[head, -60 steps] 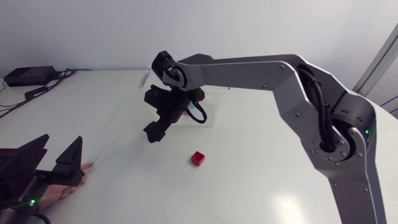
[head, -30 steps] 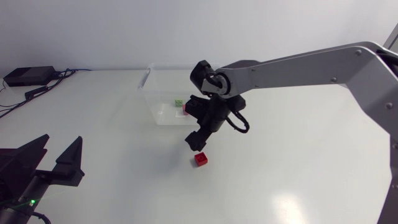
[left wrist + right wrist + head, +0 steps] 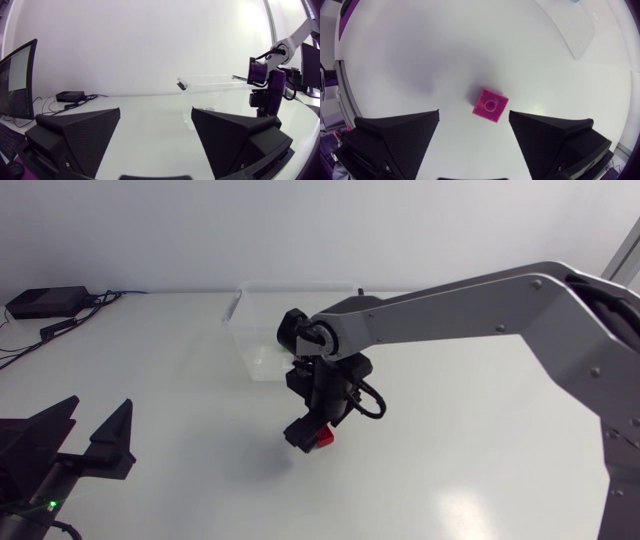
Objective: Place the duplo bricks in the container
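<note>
- Head view: the right gripper (image 3: 306, 433) is held low over the table (image 3: 180, 380), on the right arm (image 3: 450, 310), which is stretched in from its side past the middle. The red brick (image 3: 323, 442) is seen on the table just beside the fingertips and partly covered by them. The gap between the fingers cannot be judged from here. The container (image 3: 262, 330) stands farther back, near but apart from the red brick. The left gripper (image 3: 92, 444) is parked well apart at its own edge, so the right arm is judged the nearer one by far.
- Left wrist view: the left gripper (image 3: 155, 142) is shown spread wide with nothing between its fingers. The container (image 3: 215, 82) is seen ahead across the table, with the right gripper (image 3: 264, 100) beside it. The red brick is not made out here.
- Right wrist view: the right gripper (image 3: 472, 142) is opened wide and nothing is held. The red brick (image 3: 490, 104) lies straight below, between the two fingers and a little ahead of their tips, untouched. It looks nearly square and is turned cornerwise to the line between the fingers. A small wrist turn is therefore judged useful before the descent, so that flat faces are met. A corner of the container (image 3: 580, 37) is seen farther ahead.
</note>
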{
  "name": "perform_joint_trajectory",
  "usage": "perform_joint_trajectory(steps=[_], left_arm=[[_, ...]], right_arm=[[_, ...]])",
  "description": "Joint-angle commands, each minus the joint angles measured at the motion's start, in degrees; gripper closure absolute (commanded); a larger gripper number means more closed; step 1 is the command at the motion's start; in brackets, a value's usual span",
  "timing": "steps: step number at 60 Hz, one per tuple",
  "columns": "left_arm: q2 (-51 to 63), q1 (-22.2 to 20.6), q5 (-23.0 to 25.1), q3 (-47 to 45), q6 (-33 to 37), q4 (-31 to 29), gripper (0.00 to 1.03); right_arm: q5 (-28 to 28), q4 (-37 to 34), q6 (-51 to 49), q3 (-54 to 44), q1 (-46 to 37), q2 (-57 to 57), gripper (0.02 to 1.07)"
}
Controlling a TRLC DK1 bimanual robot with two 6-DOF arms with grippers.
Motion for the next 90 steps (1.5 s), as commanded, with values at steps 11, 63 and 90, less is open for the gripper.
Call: perform_joint_trajectory(steps=[11,63,90], left_arm=[[-0.6,0.0,0.4,-1.0,0.4,0.2,0.04],[-0.6,0.0,0.4,-1.0,0.4,0.2,0.04],[-0.6,0.0,0.4,-1.0,0.4,0.2,0.04]], right_arm=[[-1.9,-2.1,4.4,2.9,-2.2,5.3,0.07],[-8.4,-0.5,7.5,3.3,-6.3,3.9,1.01],[-2.3,3.0,7.2,5.6,-10.3,-18.3,1.01]])
